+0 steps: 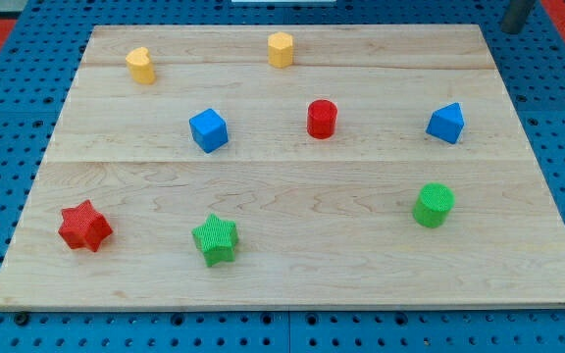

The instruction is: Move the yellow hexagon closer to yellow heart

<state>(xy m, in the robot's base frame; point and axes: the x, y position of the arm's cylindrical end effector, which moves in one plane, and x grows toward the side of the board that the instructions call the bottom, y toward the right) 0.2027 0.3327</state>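
Observation:
The yellow hexagon (281, 49) stands near the top edge of the wooden board (292, 275), a little right of the middle. The yellow heart (141, 66) stands at the top left, well apart from the hexagon, with bare wood between them. My rod shows only at the view's top right corner, and its tip (509, 29) is just past the board's top right corner, far right of the hexagon and touching no block.
A blue cube (208, 129), a red cylinder (322, 119) and a blue triangular block (446, 124) stand across the middle. A red star (85, 226), a green star (215, 240) and a green cylinder (433, 205) stand nearer the bottom.

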